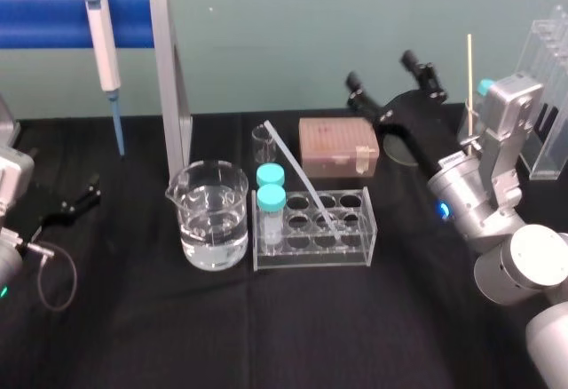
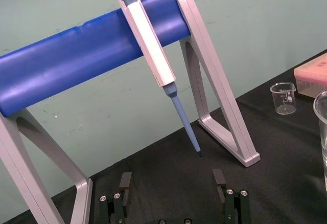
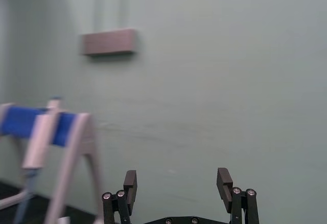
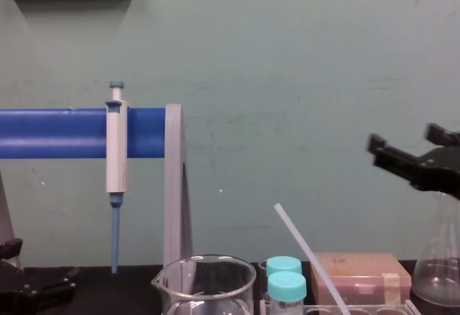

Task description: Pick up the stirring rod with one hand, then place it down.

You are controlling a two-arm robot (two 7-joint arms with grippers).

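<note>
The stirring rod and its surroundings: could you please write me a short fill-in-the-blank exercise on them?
The stirring rod leans in the tube rack, its top tilted toward the robot's ____.
The pipette hangs on a bar coloured ____.
____ teal-capped tubes stand in the rack.
The right gripper, raised at the right, has its fingers ____.
Missing words: left; blue; two; open.

above stirring rod (image 1: 300,176): open | left: beaker (image 1: 209,216), capped tubes (image 1: 271,198) close | behind: pink box (image 1: 337,146) near
</note>
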